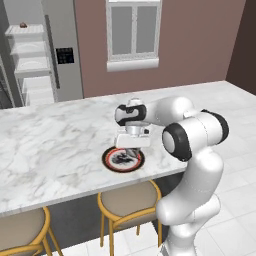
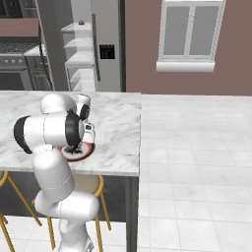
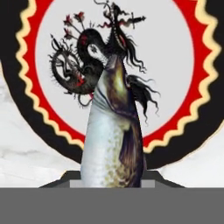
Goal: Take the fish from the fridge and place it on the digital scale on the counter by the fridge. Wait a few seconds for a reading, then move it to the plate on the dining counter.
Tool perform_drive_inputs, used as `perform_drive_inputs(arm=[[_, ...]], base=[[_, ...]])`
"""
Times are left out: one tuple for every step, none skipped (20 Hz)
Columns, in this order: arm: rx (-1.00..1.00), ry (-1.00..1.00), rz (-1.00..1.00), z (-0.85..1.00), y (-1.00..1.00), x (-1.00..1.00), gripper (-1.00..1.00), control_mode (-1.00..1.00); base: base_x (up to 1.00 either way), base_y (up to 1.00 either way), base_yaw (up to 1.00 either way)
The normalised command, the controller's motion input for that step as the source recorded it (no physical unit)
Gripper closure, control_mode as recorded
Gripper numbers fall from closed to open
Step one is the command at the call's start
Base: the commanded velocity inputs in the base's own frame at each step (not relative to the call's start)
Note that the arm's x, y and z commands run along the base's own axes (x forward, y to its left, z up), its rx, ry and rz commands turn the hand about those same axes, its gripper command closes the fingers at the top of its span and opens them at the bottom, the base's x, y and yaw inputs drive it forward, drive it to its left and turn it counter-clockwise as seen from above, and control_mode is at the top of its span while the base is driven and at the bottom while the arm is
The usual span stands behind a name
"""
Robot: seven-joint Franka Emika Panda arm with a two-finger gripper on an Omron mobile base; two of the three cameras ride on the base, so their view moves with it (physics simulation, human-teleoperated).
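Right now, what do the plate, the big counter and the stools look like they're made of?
The plate looks like glazed ceramic: smooth, with a black rim, red ring and painted dragon. The dining counter looks like polished marble: white with grey veins. The stools seem to have yellow metal or wooden frames and tan padded seats; which is unclear.

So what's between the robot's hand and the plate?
The fish, held in the end effector, hangs over the plate, as the hand view shows.

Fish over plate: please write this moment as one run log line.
stage: final placing | gripper: shut on fish | fish: above plate, dining counter
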Motion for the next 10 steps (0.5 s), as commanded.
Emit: perform_drive_inputs(arm=[[0.0, 0.0, 0.0, 0.0, 0.01, 0.36, 1.0, -1.0], [0.0, 0.0, 0.0, 0.0, 0.0, 0.35, 1.0, -1.0], [0.0, 0.0, 0.0, 0.0, 0.0, 0.34, 1.0, -1.0], [0.0, 0.0, 0.0, 0.0, 0.0, 0.37, 1.0, -1.0], [0.0, 0.0, 0.0, 0.0, 0.01, 0.43, 1.0, -1.0], [0.0, 0.0, 0.0, -0.04, 0.06, 0.51, 1.0, -1.0], [0.0, 0.0, 0.0, -0.08, 0.08, 0.56, 1.0, -1.0], [0.0, 0.0, 0.0, -0.1, 0.11, 0.57, 1.0, -1.0], [0.0, 0.0, 0.0, -0.07, 0.14, 0.58, 1.0, -1.0], [0.0, 0.0, 0.0, -0.03, 0.13, 0.54, 1.0, -1.0]], base=[[0.0, 0.0, 0.0], [0.0, 0.0, 0.0], [0.0, 0.0, 0.0], [0.0, 0.0, 0.0], [0.0, 0.0, 0.0], [0.0, 0.0, 0.0], [0.0, 0.0, 0.0], [0.0, 0.0, 0.0], [0.0, 0.0, 0.0], [0.0, 0.0, 0.0]])
